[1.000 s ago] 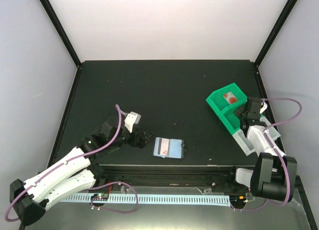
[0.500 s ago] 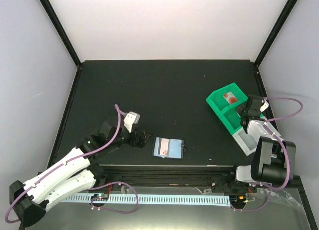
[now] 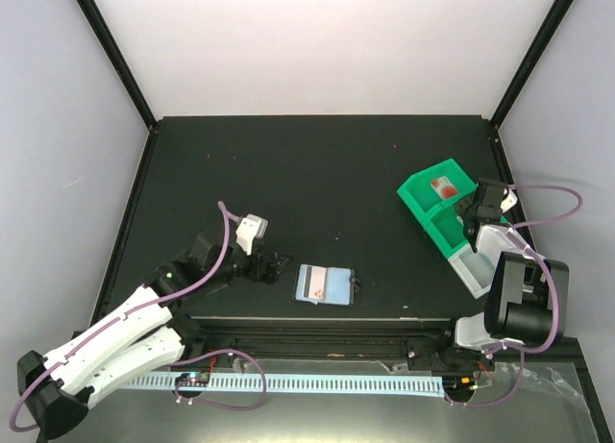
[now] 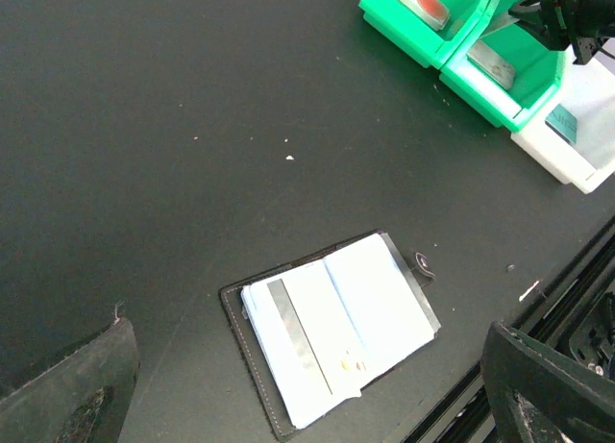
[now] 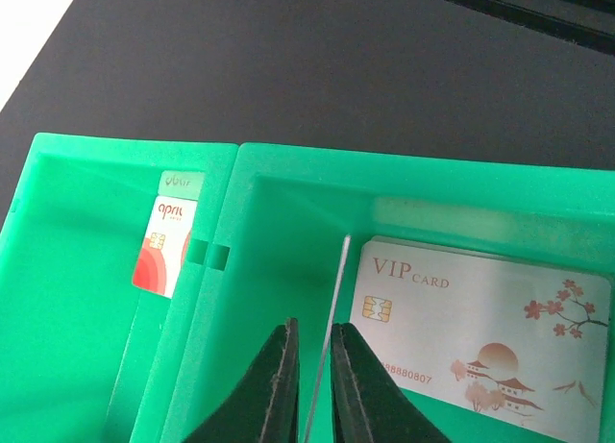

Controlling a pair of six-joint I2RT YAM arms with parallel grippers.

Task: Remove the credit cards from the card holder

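On the pale card (image 5: 485,323) lying in the tray's (image 5: 288,169) right-hand compartment, I'm reading "VIP CARD" in brownish letters along the top. Below its chip I'm making out the digits "8880807", with their start hiding behind my right gripper (image 5: 313,326). The red-and-white card (image 5: 165,246) in the next compartment is carrying a small word I'm reading as "april", though I'm not sure of the last letters. The thin card (image 5: 332,299) I'm pinching is showing me only its edge. On the striped card (image 4: 303,342) in the card holder (image 4: 252,366) I'm finding nothing legible.
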